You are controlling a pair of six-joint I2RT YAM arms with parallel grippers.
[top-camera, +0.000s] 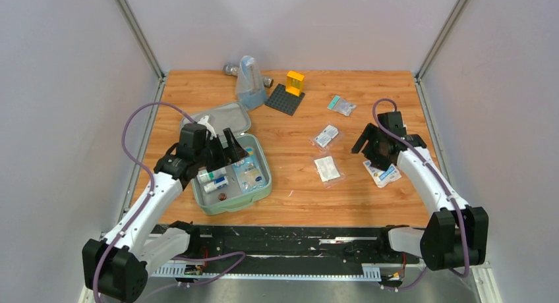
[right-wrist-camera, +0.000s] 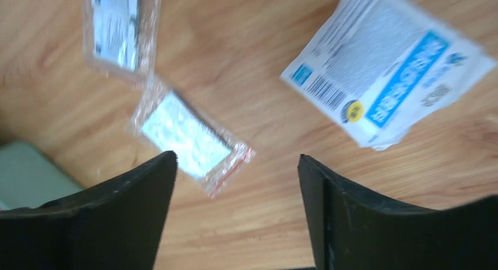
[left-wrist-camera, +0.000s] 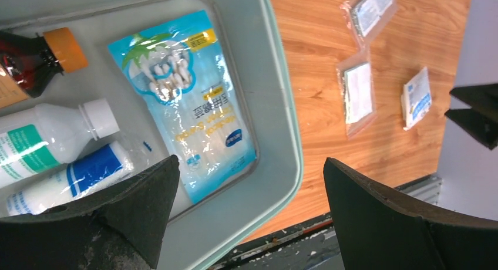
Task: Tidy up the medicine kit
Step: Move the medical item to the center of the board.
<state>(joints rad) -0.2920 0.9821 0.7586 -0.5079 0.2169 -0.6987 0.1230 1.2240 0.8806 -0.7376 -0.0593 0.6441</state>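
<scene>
Now my left gripper (top-camera: pixel 223 153) hangs wide open, empty, over the medicine kit (top-camera: pixel 232 208) near-left on the table (top-camera: pixel 296 194), swab pack (left-wrist-camera: pixel 194 105) lying inside, while my right gripper (top-camera: pixel 373 151), jaws apart and empty, hovers by the blue-white sachet (right-wrist-camera: pixel 387 70), probably my next pick.

Top view: bright, even, diffuse light from overhead, with the worktop (top-camera: pixel 296 184) warm and clear. Shadows are faint and soft-edged, a pale one under the right arm (top-camera: pixel 425 174). It's sharp right out to the corners.

Left wrist view: crisp focus inside the medicine kit (left-wrist-camera: pixel 282 105). White glare streaks run across the glossy swab packet (left-wrist-camera: pixel 188 100), breaking up its print. The jaws at the bottom are near-black masses showing only grainy texture.

Right wrist view: noticeably soft. The blue-and-white sachet (right-wrist-camera: pixel 387 64) is smeared and its text is unreadable. The clear bag (right-wrist-camera: pixel 188 138) is blurred too, with hazy highlights, and the jaws are dark, with light catching only their inner edges.
</scene>
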